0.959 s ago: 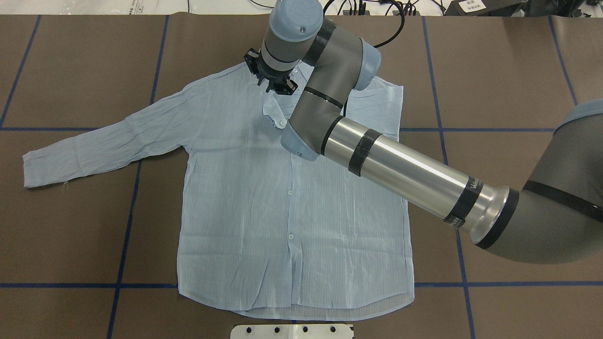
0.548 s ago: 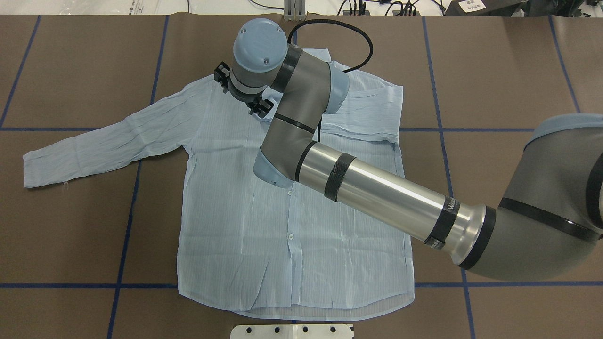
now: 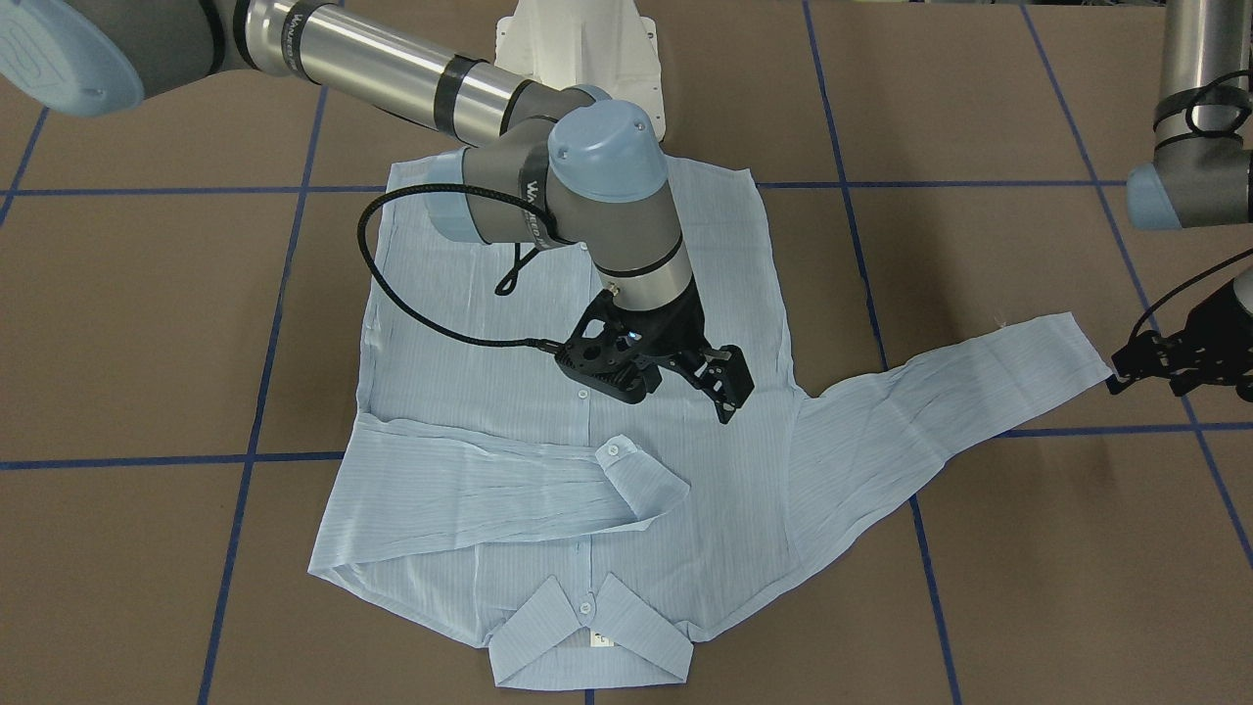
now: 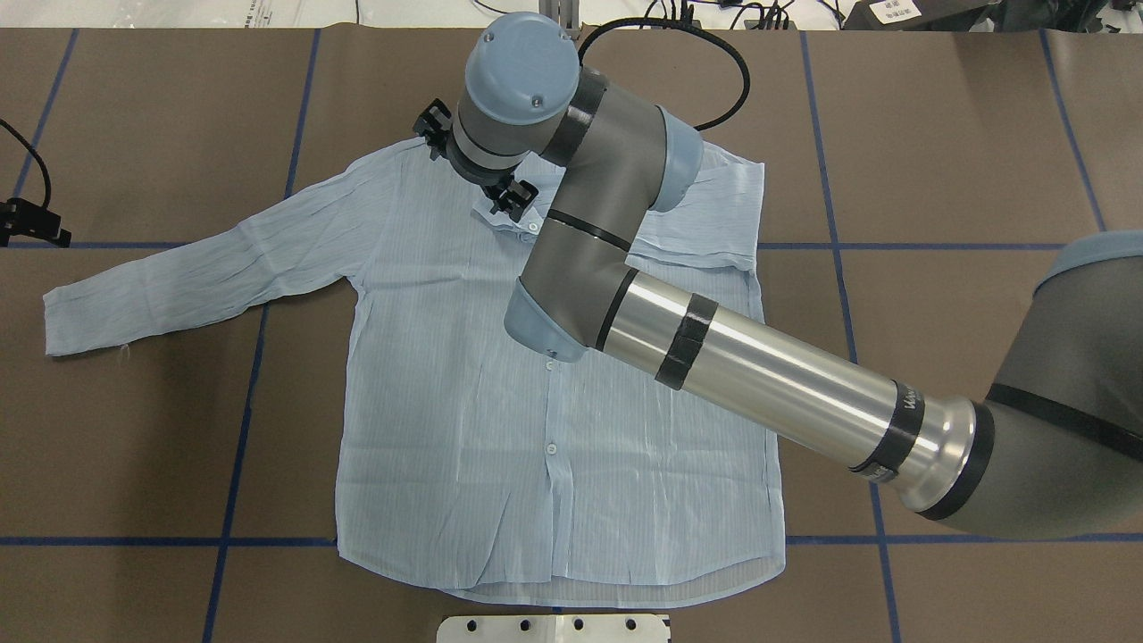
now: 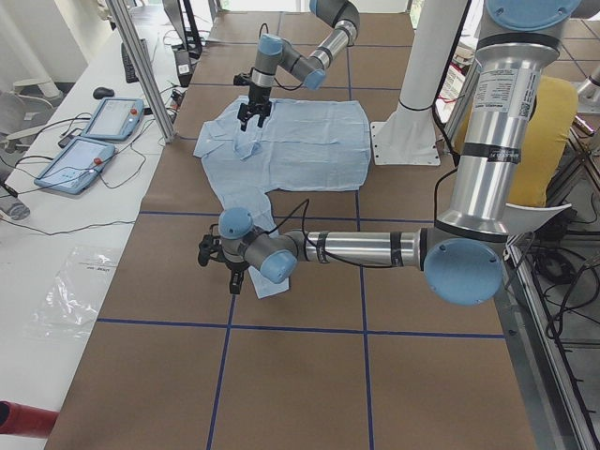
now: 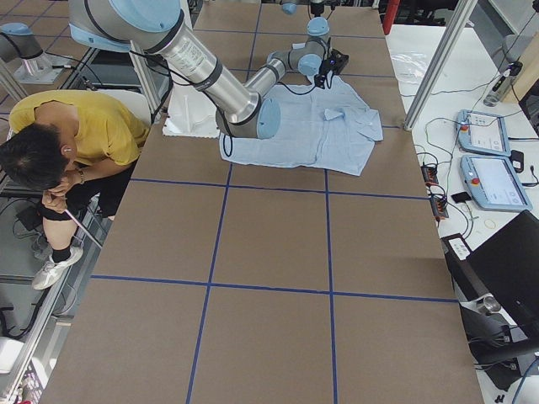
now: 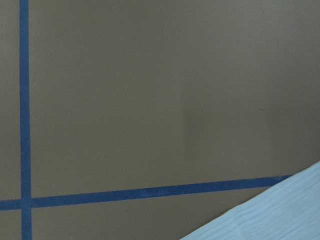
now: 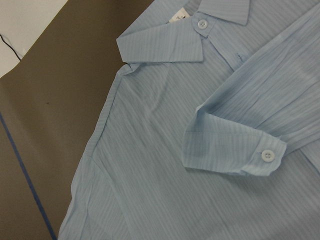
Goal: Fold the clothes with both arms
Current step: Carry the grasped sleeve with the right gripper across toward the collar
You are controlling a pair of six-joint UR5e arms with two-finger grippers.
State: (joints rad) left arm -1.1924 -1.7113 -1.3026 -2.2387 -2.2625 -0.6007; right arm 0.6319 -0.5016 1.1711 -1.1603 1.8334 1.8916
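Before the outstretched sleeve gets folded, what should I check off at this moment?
1. Pale blue striped long-sleeved shirt flat on the brown table, front buttoned: ok.
2. Folded sleeve lying across the chest: ok.
3. Black two-finger right gripper above the shirt, fingers holding nothing: ok.
4. Outstretched sleeve flat, untwisted: ok.
5. Black left gripper beside that sleeve's cuff: ok.
6. Its grip on the cuff: not yet.
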